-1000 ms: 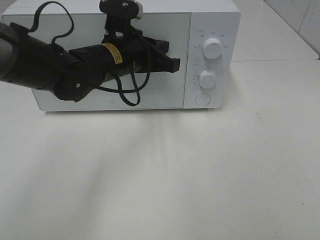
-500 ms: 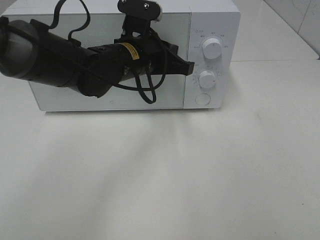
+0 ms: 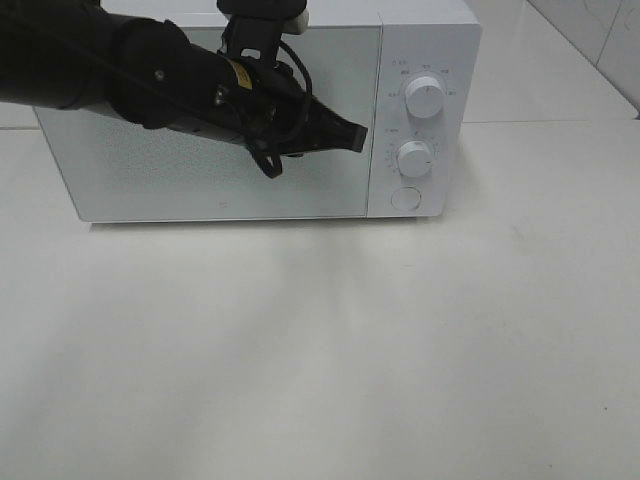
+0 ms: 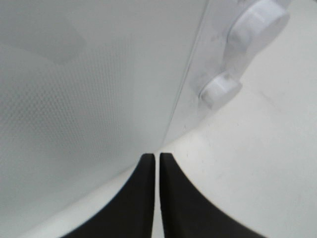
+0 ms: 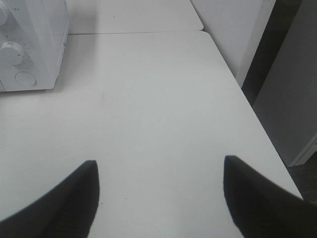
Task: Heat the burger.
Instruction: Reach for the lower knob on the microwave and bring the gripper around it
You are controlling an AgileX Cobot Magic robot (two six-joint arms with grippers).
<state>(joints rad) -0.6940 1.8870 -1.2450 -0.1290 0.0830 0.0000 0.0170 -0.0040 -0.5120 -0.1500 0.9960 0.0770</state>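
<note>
The clenched left claw point(image 3: 352, 134) is held at the closed microwave door's point(image 3: 200, 190) three-o'clock edge, near the lower knob point(image 3: 414, 158). The right claw point(image 5: 159, 161) is spread, empty. No burger is seen. The knob could be misset by a slipping tip.

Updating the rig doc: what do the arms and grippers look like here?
Left arm: thick black cylindrical links, small yellow label near the wrist, looping black cable, white-topped camera mount above. Left gripper: black, tapered. Right gripper: two black curved, tapering fingers.
</note>
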